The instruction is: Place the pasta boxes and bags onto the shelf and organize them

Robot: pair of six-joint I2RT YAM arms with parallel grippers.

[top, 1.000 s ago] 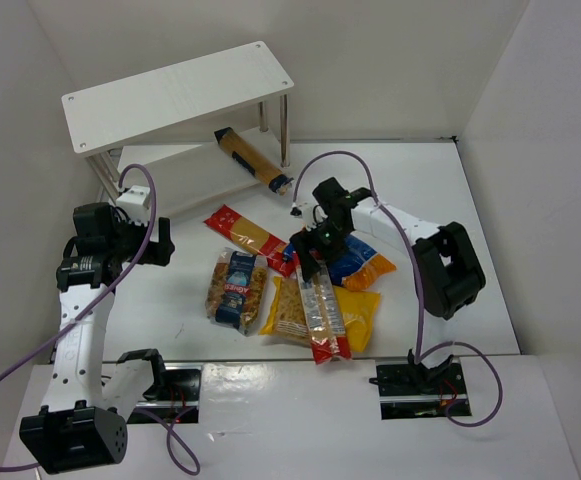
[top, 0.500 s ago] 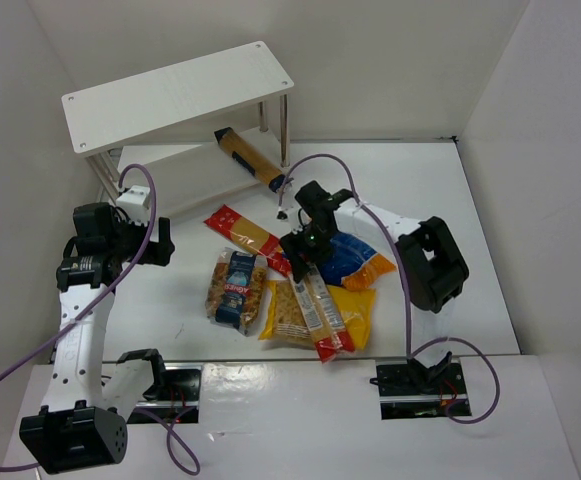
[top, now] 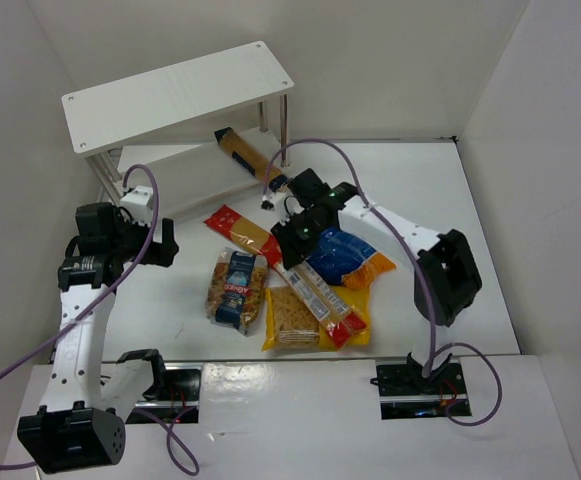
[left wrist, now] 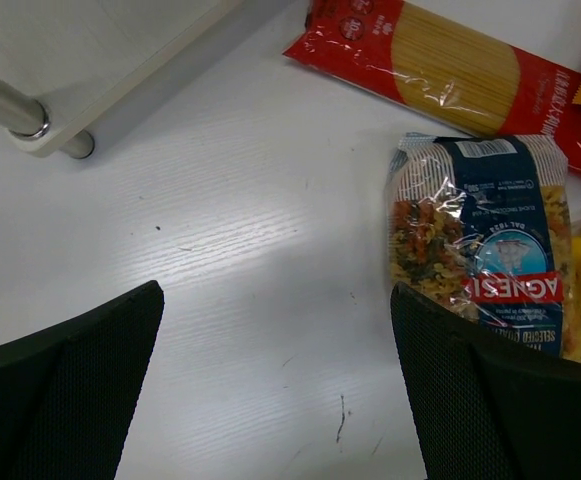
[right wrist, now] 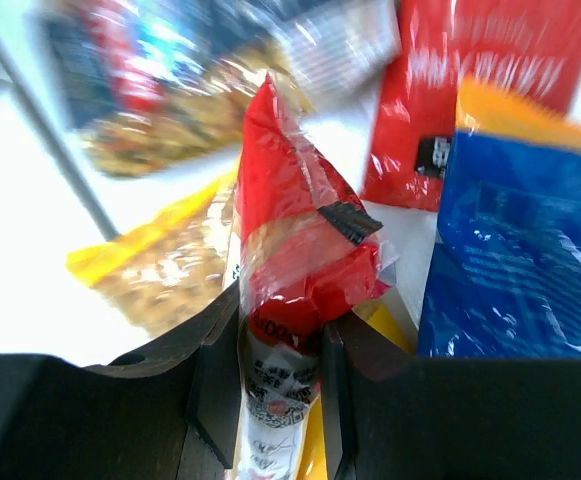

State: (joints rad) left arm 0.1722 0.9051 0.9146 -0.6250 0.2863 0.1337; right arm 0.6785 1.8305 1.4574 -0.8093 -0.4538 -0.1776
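Observation:
My right gripper is shut on the far end of a red-and-clear spaghetti packet. That packet lies slanted across the yellow bag, with the blue-orange bag to its right. A second spaghetti packet and the clear blue-labelled bag lie on the table to the left. The long tan box rests on the lower board of the white shelf. My left gripper hangs open over bare table, left of the blue-labelled bag.
The shelf's metal legs stand close behind the right arm's cable. White walls enclose the table on the left, back and right. Both arm bases sit at the near edge.
The right gripper closed on the spaghetti packet's end and moved left toward the shelf, swinging the packet to a slant. The left arm has not moved.

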